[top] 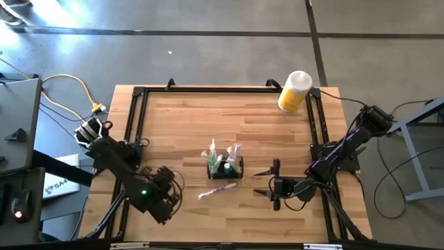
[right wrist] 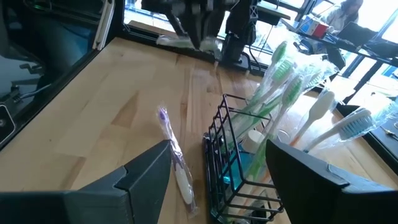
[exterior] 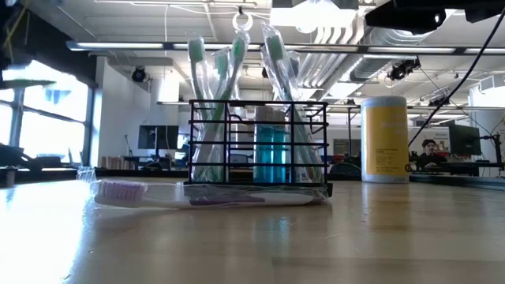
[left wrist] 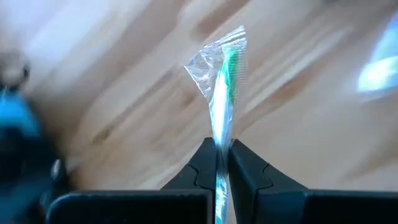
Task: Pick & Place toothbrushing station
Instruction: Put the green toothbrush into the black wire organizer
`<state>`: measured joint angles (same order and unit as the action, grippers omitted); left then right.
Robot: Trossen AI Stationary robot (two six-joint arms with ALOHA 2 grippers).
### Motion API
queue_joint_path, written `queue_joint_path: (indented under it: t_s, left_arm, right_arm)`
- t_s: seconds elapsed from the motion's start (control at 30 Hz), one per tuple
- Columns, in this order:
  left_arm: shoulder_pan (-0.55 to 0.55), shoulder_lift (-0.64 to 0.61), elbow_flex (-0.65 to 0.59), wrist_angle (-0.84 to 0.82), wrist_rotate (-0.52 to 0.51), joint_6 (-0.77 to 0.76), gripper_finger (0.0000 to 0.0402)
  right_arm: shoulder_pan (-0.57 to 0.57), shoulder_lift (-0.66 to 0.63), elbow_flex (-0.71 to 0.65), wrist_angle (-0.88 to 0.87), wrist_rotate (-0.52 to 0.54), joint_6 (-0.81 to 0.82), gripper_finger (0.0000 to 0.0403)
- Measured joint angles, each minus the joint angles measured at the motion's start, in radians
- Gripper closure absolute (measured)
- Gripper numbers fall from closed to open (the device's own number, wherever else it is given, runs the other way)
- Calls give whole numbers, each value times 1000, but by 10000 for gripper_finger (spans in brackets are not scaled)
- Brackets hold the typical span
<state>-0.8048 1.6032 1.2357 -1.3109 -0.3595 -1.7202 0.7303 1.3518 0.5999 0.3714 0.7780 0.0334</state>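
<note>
From above, the toothbrushing station (top: 226,166), a small black wire box bristling with wrapped brushes, stands mid-table between the left gripper (top: 168,196) and the part-open right gripper (top: 275,182); level, its open grid (exterior: 259,146) shows a teal tube inside; the left wrist shows fingers (left wrist: 205,167) clamping a green wrapped toothbrush (left wrist: 222,87).

This is a robotics lab or open workshop. Beyond the wooden table (exterior: 410,237), the low view shows exposed ceiling ducts (exterior: 347,55), strip lights, large windows (exterior: 39,118) at 9 o'clock, and a person at monitors (exterior: 465,142) at 3 o'clock.
</note>
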Motion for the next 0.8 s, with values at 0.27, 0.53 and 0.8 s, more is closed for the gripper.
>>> queue_joint_path:
  t_s: [0.27,0.53,0.8]
  left_arm:
    - [-69,1,227,61,-431,339,392]
    - [-86,4,257,442,-666,1080,392]
    - [-86,64,257,821,-734,1842,392]
  right_arm:
    - [1,0,0,-9,-11,39,149]
    - [1,0,0,46,-86,50,149]
    - [1,0,0,74,-187,58,149]
